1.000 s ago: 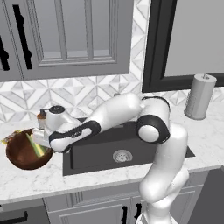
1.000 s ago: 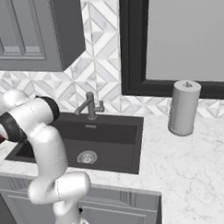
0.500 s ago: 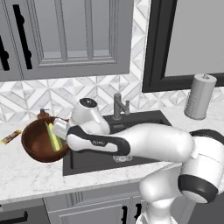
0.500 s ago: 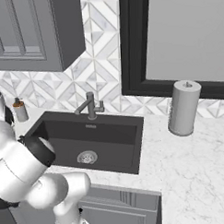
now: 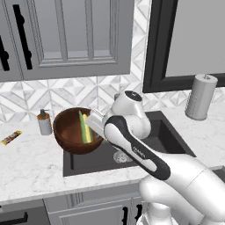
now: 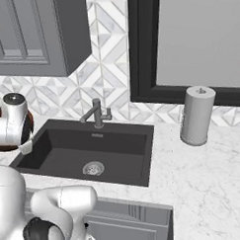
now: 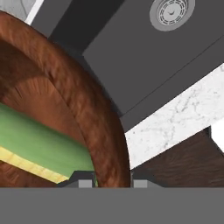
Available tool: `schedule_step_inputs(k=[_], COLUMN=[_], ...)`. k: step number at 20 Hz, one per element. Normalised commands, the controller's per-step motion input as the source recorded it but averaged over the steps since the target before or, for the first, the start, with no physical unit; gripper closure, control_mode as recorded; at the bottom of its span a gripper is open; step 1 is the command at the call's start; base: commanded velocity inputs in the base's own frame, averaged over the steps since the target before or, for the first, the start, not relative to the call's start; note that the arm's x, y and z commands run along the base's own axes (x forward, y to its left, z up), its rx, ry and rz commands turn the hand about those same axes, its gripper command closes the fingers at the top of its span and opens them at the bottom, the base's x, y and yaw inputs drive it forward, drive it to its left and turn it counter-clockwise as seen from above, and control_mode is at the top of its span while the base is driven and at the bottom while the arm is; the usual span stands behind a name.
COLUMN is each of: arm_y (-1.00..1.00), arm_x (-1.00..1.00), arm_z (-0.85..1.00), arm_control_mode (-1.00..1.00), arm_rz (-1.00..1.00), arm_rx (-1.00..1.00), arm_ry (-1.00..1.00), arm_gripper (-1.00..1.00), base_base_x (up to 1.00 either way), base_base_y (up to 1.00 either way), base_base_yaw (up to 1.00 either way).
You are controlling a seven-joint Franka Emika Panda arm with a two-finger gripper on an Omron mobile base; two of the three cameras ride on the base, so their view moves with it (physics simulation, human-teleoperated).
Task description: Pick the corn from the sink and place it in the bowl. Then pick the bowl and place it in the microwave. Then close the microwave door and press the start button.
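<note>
Left base view: bowl [image 5: 74,132] lifted and held roughly upright over the left end of the sink [image 5: 162,136], open mouth facing up, corn [image 5: 84,127] lying inside as a green and yellow strip. Fingers [image 5: 97,121] at the bowl's right rim, largely masked by the white wrist. Beside the bowl on the tabletop [image 5: 30,162], a small soap dispenser [image 5: 44,122] and, further left, a small wrapped bar [image 5: 10,137]; a paper towel roll [image 5: 201,96] far right. Right base view: whole dark sink [image 6: 89,153] with drain [image 6: 93,168] and faucet [image 6: 97,113], things mostly blocked by the arm from the left; bowl [image 6: 27,127] reduced to a brown sliver behind the wrist at the left edge, corn hidden. Hand view: close on the bowl [image 7: 87,109] wall running between the two fingers [image 7: 113,183], clamped on that rim; corn [image 7: 39,140] green husk and yellow kernels inside, cut off at the left edge; sink [image 7: 148,61] drain [image 7: 171,13] above. Fingertips themselves mostly cropped by the frame bottom.
</note>
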Motion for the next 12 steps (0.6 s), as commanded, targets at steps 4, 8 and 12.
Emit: schedule_step_inputs(k=[4,8,12], arm_y=[-0.99,-0.92,-0.63], arm_x=[-0.32,-0.13,-0.02], arm_z=[0.42,0.41,0.39], arm_control_mode=[-1.0,-1.0,-1.0], arm_rz=[-0.13,-0.11,-0.07], arm_rx=[0.0,0.0,0.03], arm_ry=[0.0,0.0,0.01], arm_gripper=[1.0,1.0,1.0], base_base_x=[0.0,0.0,0.0], base_base_y=[0.0,0.0,0.0], base_base_yaw=[0.0,0.0,0.0])
